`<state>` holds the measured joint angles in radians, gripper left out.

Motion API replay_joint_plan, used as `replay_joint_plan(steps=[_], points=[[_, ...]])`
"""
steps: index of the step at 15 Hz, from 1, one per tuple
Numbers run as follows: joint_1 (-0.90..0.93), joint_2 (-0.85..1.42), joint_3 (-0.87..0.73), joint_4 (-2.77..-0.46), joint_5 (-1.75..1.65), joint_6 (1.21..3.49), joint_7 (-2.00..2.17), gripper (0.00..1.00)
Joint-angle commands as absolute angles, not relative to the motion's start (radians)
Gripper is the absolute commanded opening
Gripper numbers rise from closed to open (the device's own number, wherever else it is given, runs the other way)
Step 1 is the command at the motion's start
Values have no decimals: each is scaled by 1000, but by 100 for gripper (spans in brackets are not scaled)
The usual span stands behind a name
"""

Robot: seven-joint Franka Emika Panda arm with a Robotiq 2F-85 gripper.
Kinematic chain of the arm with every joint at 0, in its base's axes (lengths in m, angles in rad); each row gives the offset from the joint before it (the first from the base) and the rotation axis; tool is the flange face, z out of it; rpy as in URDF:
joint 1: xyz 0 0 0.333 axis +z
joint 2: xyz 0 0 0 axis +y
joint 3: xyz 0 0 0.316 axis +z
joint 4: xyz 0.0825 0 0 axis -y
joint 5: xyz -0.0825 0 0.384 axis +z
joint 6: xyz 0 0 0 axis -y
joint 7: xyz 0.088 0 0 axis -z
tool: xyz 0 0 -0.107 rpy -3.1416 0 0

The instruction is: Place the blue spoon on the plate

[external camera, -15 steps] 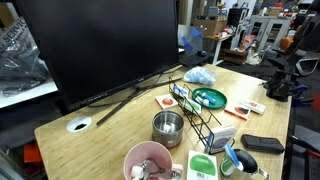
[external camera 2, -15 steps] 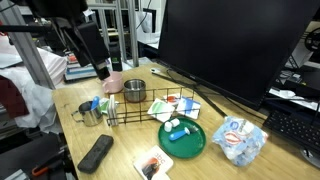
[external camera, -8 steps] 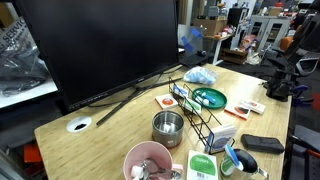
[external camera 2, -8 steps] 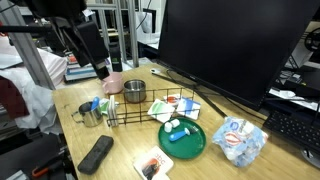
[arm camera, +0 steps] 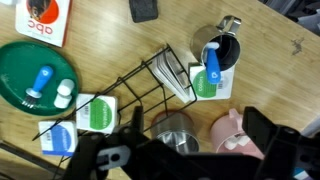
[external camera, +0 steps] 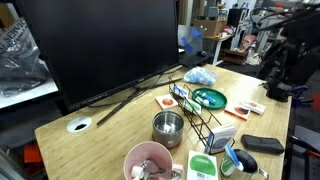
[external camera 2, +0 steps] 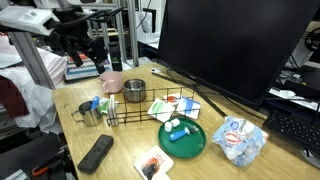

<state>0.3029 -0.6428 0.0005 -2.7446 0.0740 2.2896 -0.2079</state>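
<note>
The teal-green plate lies beyond the wire rack; it also shows in an exterior view and in the wrist view. A short blue-and-white item lies on it. The blue spoon appears to stand in a small metal mug, seen also in an exterior view. My gripper hangs high above the steel cup and the pink bowl. Its jaws are wide open and empty. It shows in an exterior view too.
A black wire rack stands between plate and cup. Green-labelled packets lie beside it. A black case, a red-and-white card, a crumpled blue-white bag and a large monitor are around.
The arm has come down a little and moved sideways. The table things have not moved.
</note>
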Motion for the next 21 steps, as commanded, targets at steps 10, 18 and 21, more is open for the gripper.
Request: replay_joint_plan(steps=[10, 18, 21], points=[[370, -358, 45, -2667, 202, 2350, -377, 100], [390, -331, 86, -2719, 269, 2379, -350, 100], [385, -297, 113, -2739, 271, 2402, -326, 100]])
